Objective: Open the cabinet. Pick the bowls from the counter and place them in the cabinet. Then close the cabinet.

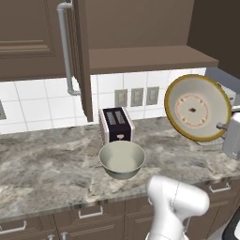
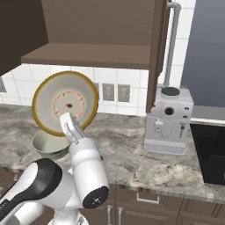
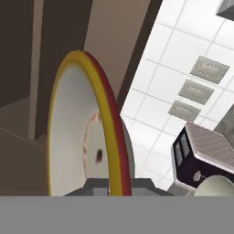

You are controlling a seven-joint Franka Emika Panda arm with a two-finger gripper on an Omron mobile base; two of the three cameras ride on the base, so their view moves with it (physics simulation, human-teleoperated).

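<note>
A cream bowl [image 1: 197, 108] with an orange-yellow rim and a reddish ring pattern inside. A plain greyish-cream bowl [image 1: 122, 159] on a grey-brown marbled surface [image 1: 42, 159]. Dark brown cabinet [image 1: 28, 37] with silver handle [image 1: 65, 47]. White tiled wall [image 1: 37, 103]. Black-and-white toaster [image 1: 116, 124].

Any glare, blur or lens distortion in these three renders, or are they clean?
Left base view: flat, even light, no glare; no visible shadow under the plain bowl on the counter. Right base view: equally sharp, the coffee machine crisp. Hand view: the patterned bowl in the gripper looms large and foreshortened, edges jagged, toaster slanted by the camera's roll.
</note>
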